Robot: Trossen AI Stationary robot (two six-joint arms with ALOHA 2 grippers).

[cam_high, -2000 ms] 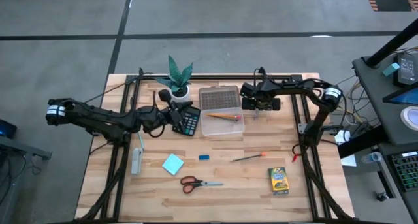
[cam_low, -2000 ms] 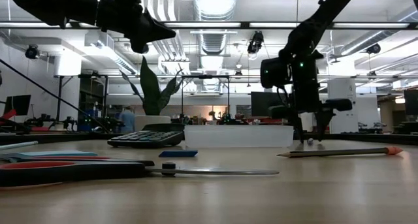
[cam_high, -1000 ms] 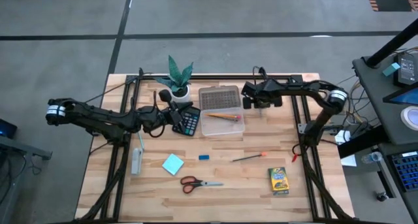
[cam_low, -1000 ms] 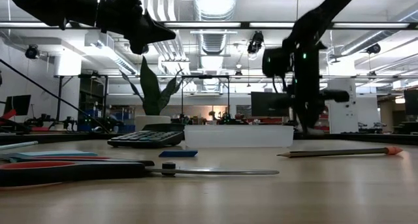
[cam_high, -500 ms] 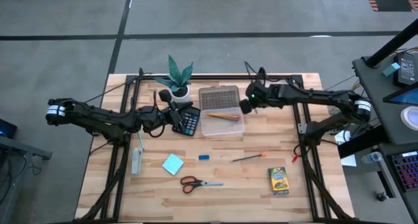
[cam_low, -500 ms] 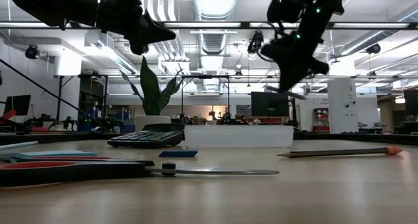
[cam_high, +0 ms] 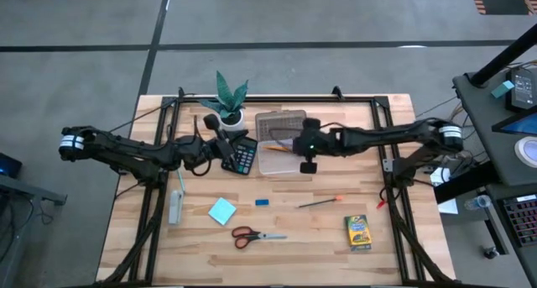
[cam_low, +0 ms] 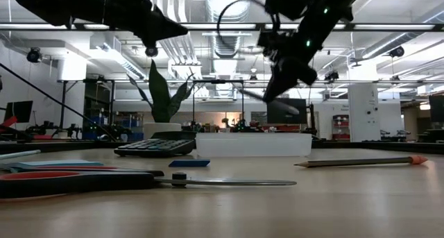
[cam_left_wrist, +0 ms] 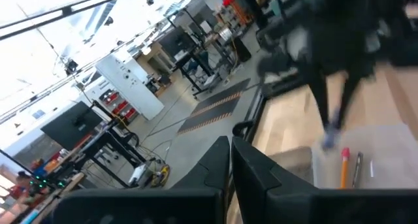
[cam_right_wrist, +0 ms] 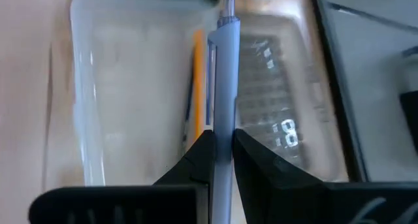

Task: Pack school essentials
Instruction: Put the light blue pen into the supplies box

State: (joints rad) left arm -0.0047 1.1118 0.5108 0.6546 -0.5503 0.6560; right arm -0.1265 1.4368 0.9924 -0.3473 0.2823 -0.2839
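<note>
On the near part of the desk lay what was not yet packed: the scissors, the crayon box, the light-blue note pad, the small eraser and a pencil with an orange tip, all well apart from one another. Farther back, the right gripper hung above the clear box, its fingers pinching a grey pen lengthwise; the pen was carried pointing over the box, probably so it could be let go to lie beside the orange pencil already inside. The left gripper, pressed together and holding nothing, waited over the calculator, out of the right arm's way. At the far edge stood the potted plant. The level view was blurred around the right arm, so how high the pen hung over the box could not be judged, and the box's grey lid lay partly hidden beneath that arm.
</note>
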